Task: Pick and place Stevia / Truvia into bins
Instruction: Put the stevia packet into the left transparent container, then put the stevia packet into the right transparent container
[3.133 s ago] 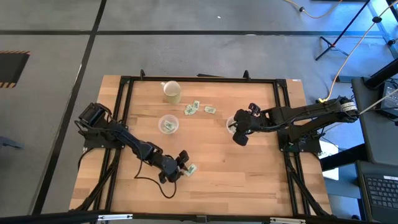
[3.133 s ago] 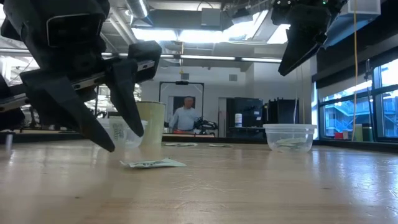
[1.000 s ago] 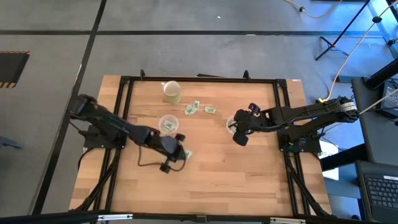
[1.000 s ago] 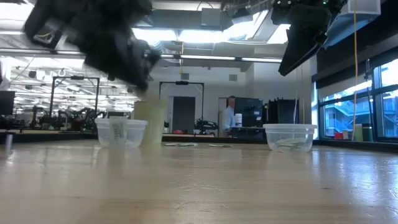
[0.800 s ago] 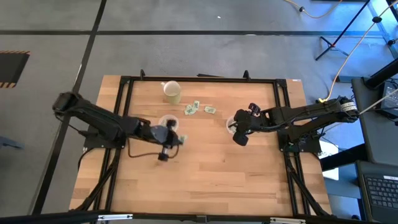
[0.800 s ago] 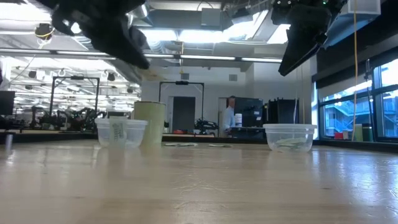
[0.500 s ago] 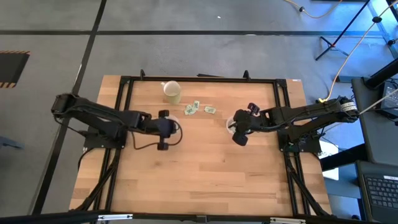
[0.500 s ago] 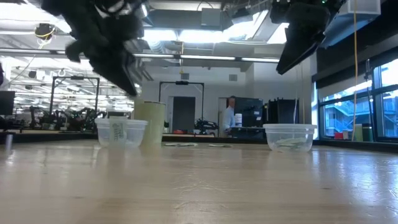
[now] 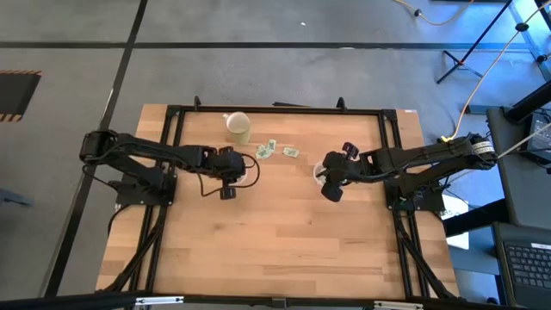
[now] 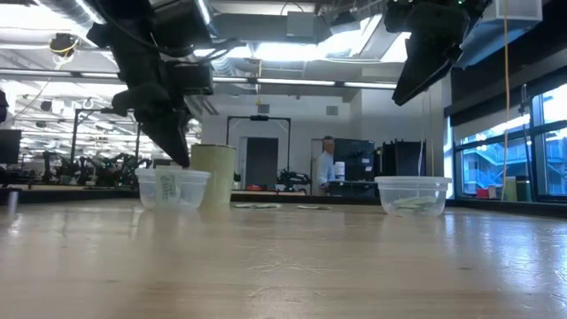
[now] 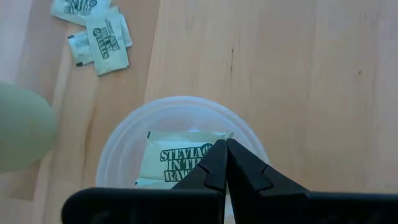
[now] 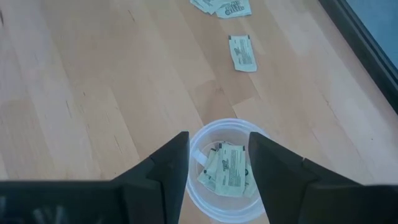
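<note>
My left gripper [image 9: 236,168] is shut on a pale Stevia packet [image 11: 177,163] just above the mouth of the left clear bin [image 9: 252,169], low over its rim in the low view [image 10: 180,156]. That bin [image 11: 124,149] has another packet inside. My right gripper [image 12: 217,155] hangs open above the right bin [image 12: 227,193], which holds several packets [image 12: 231,167]; its fingers stand over the rim and touch nothing. Loose packets [image 9: 265,151] lie flat on the table between the bins, toward the far side. My left gripper pinches the Stevia packet at one short end, by a corner [image 11: 219,138], between its two shut fingertips. The fingers point down from above. The packet hangs clear over the bin's opening; the fingers hide the exact place of contact.
An opaque cream cup [image 9: 238,127] stands near the far edge, just beyond the left bin. One more loose packet [image 9: 291,152] lies beside the small heap. The table's black frame rail [image 9: 275,109] runs along its far edge. Bare wood fills the near half.
My left gripper, still shut on the packet, has carried it through the air from the table's near middle toward the far edge and a little left. It now hangs over the left bin with the fingers tipped down. The right arm has kept still.
</note>
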Tool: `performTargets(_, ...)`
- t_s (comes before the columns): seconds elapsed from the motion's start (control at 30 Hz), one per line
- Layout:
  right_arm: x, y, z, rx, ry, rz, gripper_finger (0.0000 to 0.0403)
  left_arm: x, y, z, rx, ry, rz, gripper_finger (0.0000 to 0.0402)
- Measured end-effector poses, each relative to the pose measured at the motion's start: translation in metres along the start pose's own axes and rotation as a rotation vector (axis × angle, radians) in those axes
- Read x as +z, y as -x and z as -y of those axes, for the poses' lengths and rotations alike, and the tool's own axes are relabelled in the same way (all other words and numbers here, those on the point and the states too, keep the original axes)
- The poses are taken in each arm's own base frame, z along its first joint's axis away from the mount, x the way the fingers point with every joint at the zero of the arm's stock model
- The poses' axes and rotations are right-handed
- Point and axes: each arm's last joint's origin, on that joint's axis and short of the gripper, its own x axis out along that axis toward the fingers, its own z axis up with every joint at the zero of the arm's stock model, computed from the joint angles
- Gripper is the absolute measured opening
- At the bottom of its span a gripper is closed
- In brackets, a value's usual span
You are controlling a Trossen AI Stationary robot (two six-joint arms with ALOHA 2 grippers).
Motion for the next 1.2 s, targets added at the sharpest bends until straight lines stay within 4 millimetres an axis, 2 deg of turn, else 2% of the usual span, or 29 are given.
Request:
performTargets(0.1, 0.000, 0.000, 0.000, 0.000, 0.000, -0.001, 0.0170, -0.002, -0.003, -0.002, 0.007, 0.007, 0.008, 0.0002)
performTargets(0.4, 0.000, 0.000, 0.000, -0.001, 0.001, -0.002, 0.0170, -0.028, -0.018, -0.011, 0.023, 0.103, 0.024, 0.0002)
performTargets(0.73, 0.000, 0.000, 0.000, 0.000, 0.006, -0.001, 0.0170, -0.025, -0.016, -0.014, 0.035, 0.119, 0.065, 0.0036)
performTargets(0.93, 0.006, 0.000, -0.002, 0.023, 0.067, 0.056, 0.0170, -0.021, 0.007, -0.016, 0.040, 0.107, 0.171, 0.0055)
performTargets(1.07, 0.022, -0.001, -0.002, 0.063, 0.065, 0.181, 0.0170, -0.021, 0.035, -0.020, 0.059, 0.121, 0.295, 0.0058)
performTargets(1.2, 0.038, -0.006, 0.009, 0.125, 0.101, 0.270, 0.0170, -0.025, 0.066, -0.022, 0.059, 0.138, 0.426, 0.0059)
